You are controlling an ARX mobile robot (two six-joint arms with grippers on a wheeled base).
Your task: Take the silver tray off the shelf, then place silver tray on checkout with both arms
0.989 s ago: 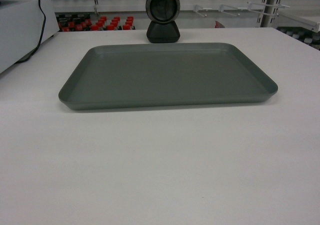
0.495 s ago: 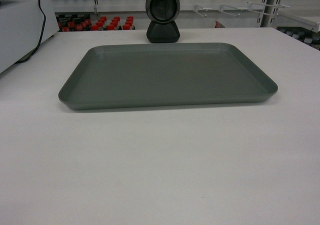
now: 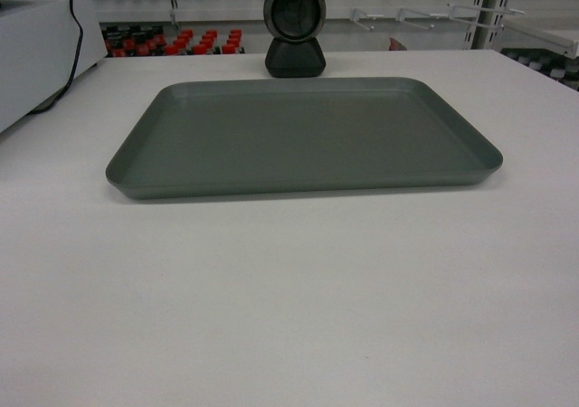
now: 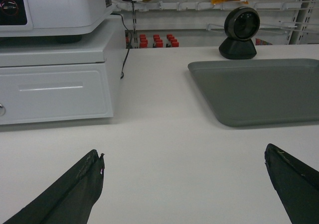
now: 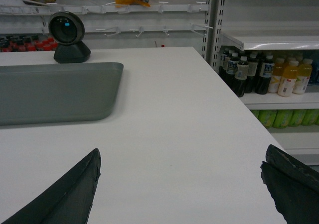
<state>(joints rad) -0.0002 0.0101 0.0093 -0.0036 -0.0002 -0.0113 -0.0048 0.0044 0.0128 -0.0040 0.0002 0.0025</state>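
left gripper fingers spread wide, nothing between, low over checkout near left side. right gripper likewise spread, nothing held, over counter near right edge. neither shows in head view. silver tray lies flat on checkout, mid-counter, apart from both grippers. barcode scanner just behind tray's far rim, possibly touching, hard to tell. white register box left. shelf with bottles right, beyond counter edge.

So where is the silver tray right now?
In the head view the silver tray lies flat on the checkout, centred, just in front of the barcode scanner. Neither claw touches it.
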